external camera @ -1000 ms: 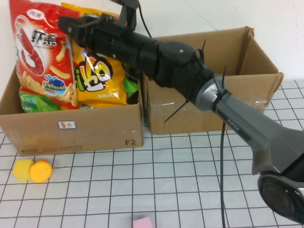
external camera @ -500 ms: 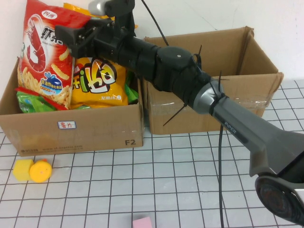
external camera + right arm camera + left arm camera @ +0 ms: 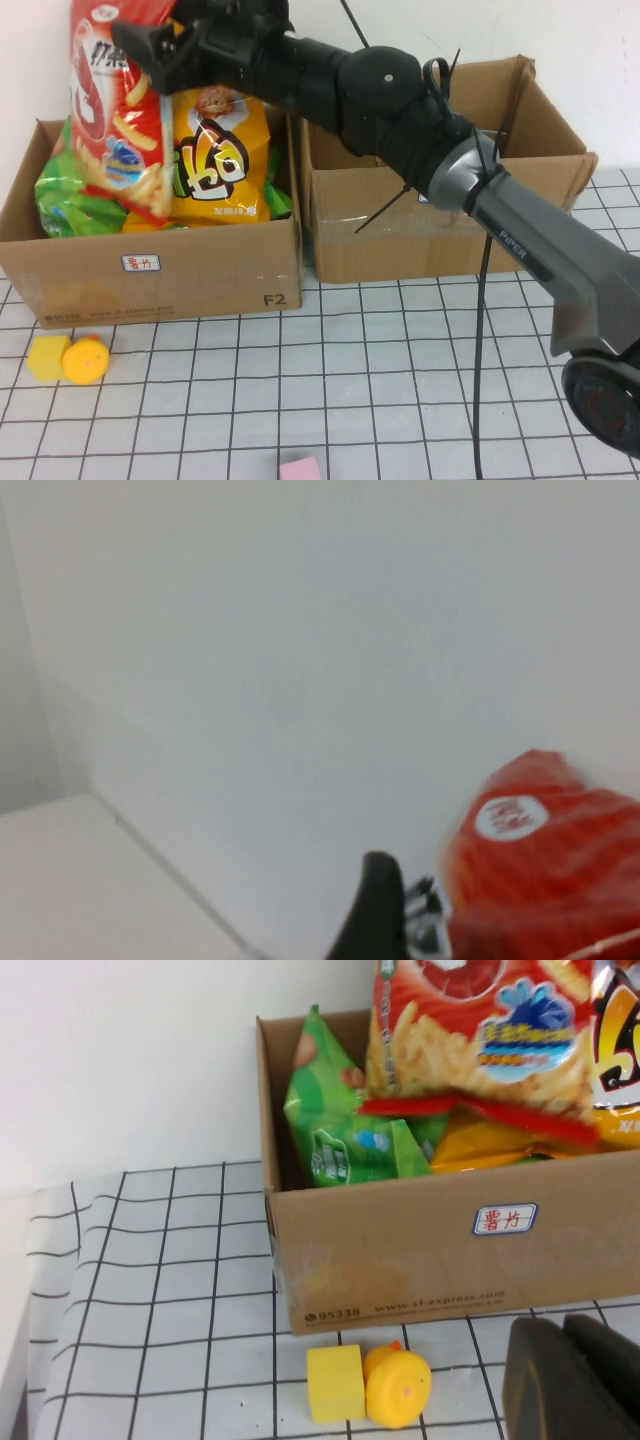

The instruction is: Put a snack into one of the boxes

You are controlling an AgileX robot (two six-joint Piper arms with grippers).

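A red shrimp-chip snack bag [image 3: 112,115] stands tilted in the left cardboard box [image 3: 150,275], leaning on a yellow snack bag [image 3: 215,150]. Green bags [image 3: 62,195] lie beside it. My right gripper [image 3: 150,48] hovers at the red bag's top, open; in the right wrist view one of its fingers [image 3: 375,905] shows beside the red bag [image 3: 550,870]. The right box [image 3: 430,220] stands next to the left one. My left gripper [image 3: 570,1328] is shut and holds nothing, high over the table in front of the left box [image 3: 420,1250], and out of the high view.
A yellow duck toy [image 3: 86,360] and a yellow cube [image 3: 46,357] lie on the checked cloth in front of the left box. A pink block [image 3: 300,468] sits at the near edge. A white wall runs behind the boxes.
My right gripper has opened and risen a little over the left box. The red bag has shifted right and now leans against the yellow bag.
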